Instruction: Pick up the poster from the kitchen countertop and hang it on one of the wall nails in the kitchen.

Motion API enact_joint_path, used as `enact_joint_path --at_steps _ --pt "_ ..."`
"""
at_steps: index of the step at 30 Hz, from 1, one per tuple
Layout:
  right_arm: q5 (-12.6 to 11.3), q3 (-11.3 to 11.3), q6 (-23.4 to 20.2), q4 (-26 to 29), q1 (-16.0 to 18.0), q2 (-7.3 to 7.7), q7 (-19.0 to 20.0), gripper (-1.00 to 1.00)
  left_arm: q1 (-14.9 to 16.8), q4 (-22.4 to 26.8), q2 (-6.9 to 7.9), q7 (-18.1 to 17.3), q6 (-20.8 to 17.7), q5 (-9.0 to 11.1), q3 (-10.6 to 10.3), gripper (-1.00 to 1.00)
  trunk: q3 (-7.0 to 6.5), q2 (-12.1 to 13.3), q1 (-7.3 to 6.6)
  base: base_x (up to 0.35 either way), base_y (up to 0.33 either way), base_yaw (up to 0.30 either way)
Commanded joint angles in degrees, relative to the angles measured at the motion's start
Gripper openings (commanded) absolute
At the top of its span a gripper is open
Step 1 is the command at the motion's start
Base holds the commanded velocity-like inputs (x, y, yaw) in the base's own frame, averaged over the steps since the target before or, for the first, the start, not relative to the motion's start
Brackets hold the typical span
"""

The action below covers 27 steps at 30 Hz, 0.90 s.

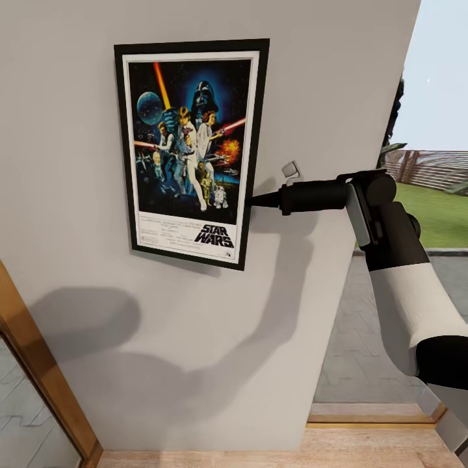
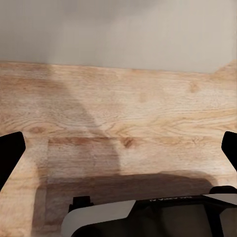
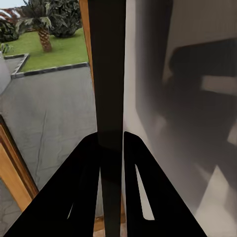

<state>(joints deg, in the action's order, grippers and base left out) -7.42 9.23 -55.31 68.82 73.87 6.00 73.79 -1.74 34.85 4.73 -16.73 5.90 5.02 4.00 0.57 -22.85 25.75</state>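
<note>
The poster (image 1: 192, 149), black-framed with a white strip and logo at its bottom, is held in front of the pale wall (image 1: 195, 338), tilted slightly. My right gripper (image 1: 250, 200) reaches in from the right and is shut on the poster's right edge, low on the frame. In the right wrist view the two dark fingers (image 3: 84, 168) pinch the thin black frame edge (image 3: 108, 64), with the gripper (image 3: 111, 136) clear of the wall. My left gripper (image 2: 118, 148) hangs open over the wooden floor (image 2: 123, 113), holding nothing. A small metal wall nail shows to the right of the poster. The kitchen countertop is out of view.
A wooden door frame (image 1: 39, 370) slants up at the lower left. To the right of the wall's edge a tall glazed opening (image 1: 435, 195) looks onto paving and lawn. Wooden floor (image 1: 260, 455) runs along the wall's foot. My own base (image 2: 148, 217) sits under the left gripper.
</note>
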Motion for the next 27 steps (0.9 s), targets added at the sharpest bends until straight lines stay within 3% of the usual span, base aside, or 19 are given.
enact_joint_path --at_steps 1,27 --pt "0.39 0.09 -0.15 -0.07 0.05 0.06 0.04 -1.0 -0.02 0.04 0.0 -0.4 -0.1 0.52 0.13 1.0 0.06 -0.07 0.03 0.0 0.0 0.0" --pt "0.44 0.09 -0.08 -0.16 0.05 0.06 0.04 -1.0 -0.02 0.04 0.0 -0.4 -0.1 0.52 0.13 1.0 0.06 -0.07 0.03 0.0 0.0 0.0"
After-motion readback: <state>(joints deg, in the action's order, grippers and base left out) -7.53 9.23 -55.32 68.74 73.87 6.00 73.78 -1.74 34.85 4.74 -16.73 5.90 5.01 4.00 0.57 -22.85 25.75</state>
